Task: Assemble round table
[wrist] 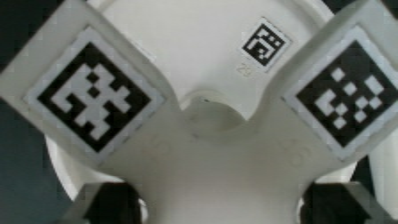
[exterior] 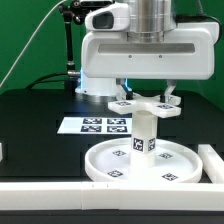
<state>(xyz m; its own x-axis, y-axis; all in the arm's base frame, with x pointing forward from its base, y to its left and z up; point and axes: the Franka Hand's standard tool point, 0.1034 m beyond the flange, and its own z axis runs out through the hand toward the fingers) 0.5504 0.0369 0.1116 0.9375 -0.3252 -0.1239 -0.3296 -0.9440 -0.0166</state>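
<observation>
Holding the end effector (exterior: pixel 148 96) low over the cross (exterior: pixel 140 105), fingers (wrist: pixel 107 205) spread wide and flanking it; gripping or merely straddling, cannot tell. Keeping the cross seated atop the upright post (exterior: pixel 141 133), standing mid-disc (exterior: pixel 102 165) on the worktop (exterior: pixel 40 110). Leaving the marker board (exterior: pixel 95 126) lying just behind the disc.

Gripper (exterior: pixel 147 97): fingers clasp cross-shaped piece (exterior: pixel 140 106) from both sides. Directly beneath gripper: post (exterior: pixel 143 137), upright, capped by that piece, standing at centre of round disc (exterior: pixel 100 160). Marker board (exterior: pixel 92 125): flat on black table (exterior: pixel 40 110), toward exterior view's left of gripper. White bar (exterior: pixel 50 193): well below gripper, just beside disc.
</observation>
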